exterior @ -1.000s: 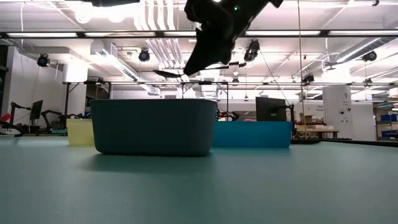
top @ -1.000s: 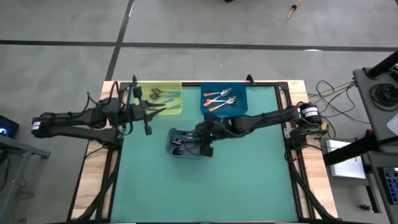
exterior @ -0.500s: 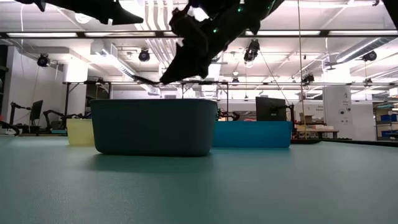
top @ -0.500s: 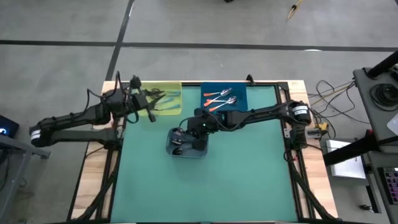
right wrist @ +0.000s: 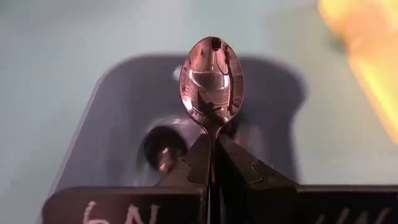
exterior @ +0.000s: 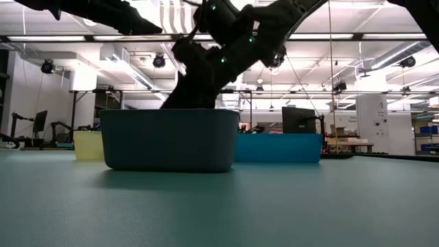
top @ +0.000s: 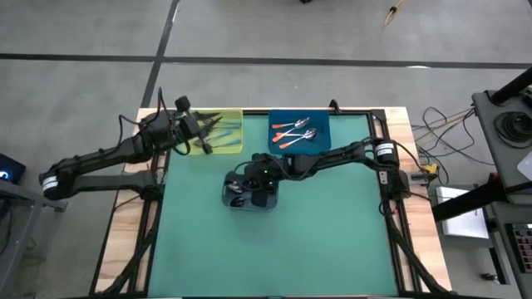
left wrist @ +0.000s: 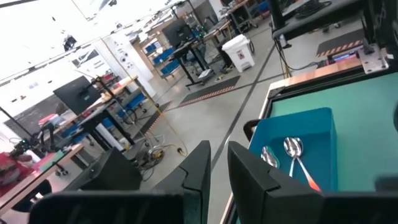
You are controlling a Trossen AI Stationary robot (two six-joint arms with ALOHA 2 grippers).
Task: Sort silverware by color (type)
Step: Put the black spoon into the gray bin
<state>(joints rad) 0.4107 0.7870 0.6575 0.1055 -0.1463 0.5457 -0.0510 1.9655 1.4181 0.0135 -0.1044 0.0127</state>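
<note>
My right gripper (top: 250, 181) reaches down into the dark grey bin (top: 237, 201) at mid-table and is shut on a dark metal spoon (right wrist: 211, 81). Another dark spoon (right wrist: 163, 155) lies on that bin's floor. In the low view the bin wall (exterior: 170, 140) hides the fingertips. My left gripper (top: 208, 137) hovers over the yellow bin (top: 229, 124), which holds light-blue-handled spoons. Its fingers (left wrist: 199, 168) stand a narrow gap apart with nothing between them. Orange-handled spoons (top: 293, 133) lie in the blue bin (top: 320, 124). My right gripper pinches the dark spoon by the handle just behind the bowl (right wrist: 212, 129), between its two fingertips. It comes slanting down from the table's right, with the fingers along the spoon. The bowl (right wrist: 211, 68) juts out ahead of the fingertips over the grey bin's inside.
The yellow bin (exterior: 88, 145) and blue bin (exterior: 278, 147) stand side by side along the far edge, with the grey bin just in front of them. The green mat (top: 274, 249) stretches bare toward the near edge. The blue bin (left wrist: 311, 124) also shows in the left wrist view.
My right gripper has carried the dark spoon toward the table's left and down, from above the grey bin's rim into the bin. My left gripper has swung toward the far edge, from over the yellow bin's near part to farther back over it.
</note>
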